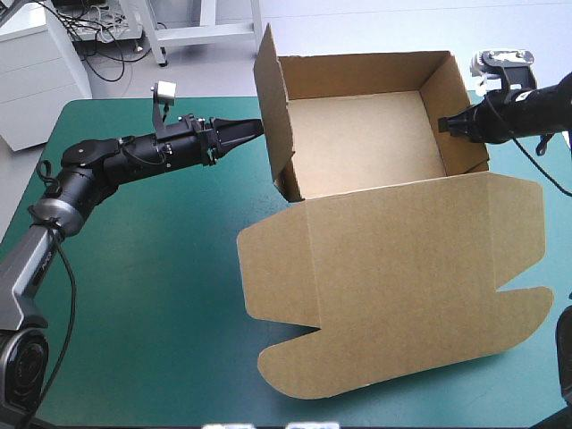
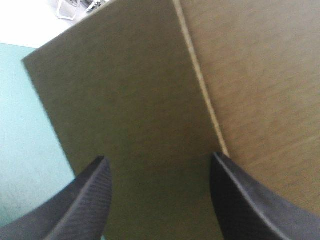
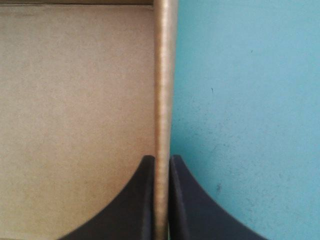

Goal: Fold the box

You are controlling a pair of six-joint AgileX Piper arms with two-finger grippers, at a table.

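The brown box (image 1: 357, 147) stands as an open tray at the table's far middle, walls raised, with its lid (image 1: 402, 286) lying flat toward the front. My left gripper (image 1: 252, 130) is at the outside of the left wall, whose flap leans outward. In the left wrist view this gripper (image 2: 160, 160) is open, the brown wall (image 2: 135, 100) close ahead of it. My right gripper (image 1: 444, 125) is shut on the box's right wall. In the right wrist view the wall's edge (image 3: 164, 75) runs straight between the gripper (image 3: 161, 159) fingers.
Bare teal-green cover (image 1: 152, 295) lies left of the box and along the front left. The lid's tabbed end reaches almost to the table's right and front edges. A white cabinet (image 1: 36, 71) stands beyond the far left corner.
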